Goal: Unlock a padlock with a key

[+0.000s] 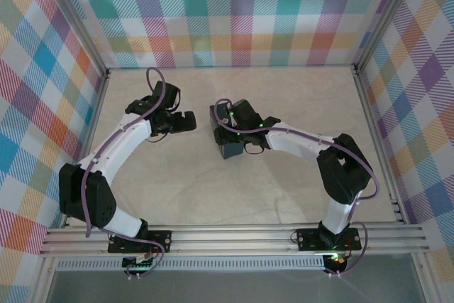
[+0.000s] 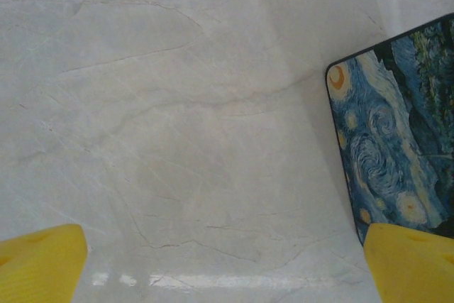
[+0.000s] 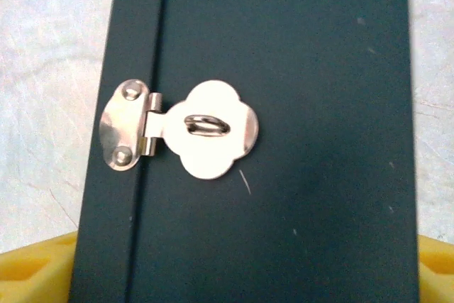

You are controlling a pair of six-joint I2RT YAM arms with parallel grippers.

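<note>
The dark-blue box stands on edge mid-table. In the right wrist view its side faces me, with a silver hasp folded over a bare staple loop. My right gripper straddles the box, one yellow fingertip against each of its two sides. The padlock and the key are out of view. To the left of the box, my left gripper hangs open over bare table, the box's painting-print face just beyond its right fingertip. From above, the left gripper sits left of the box and the right gripper on it.
The marble-look tabletop is walled by checkered panels at the left, back and right. A metal rail with both arm bases runs along the near edge.
</note>
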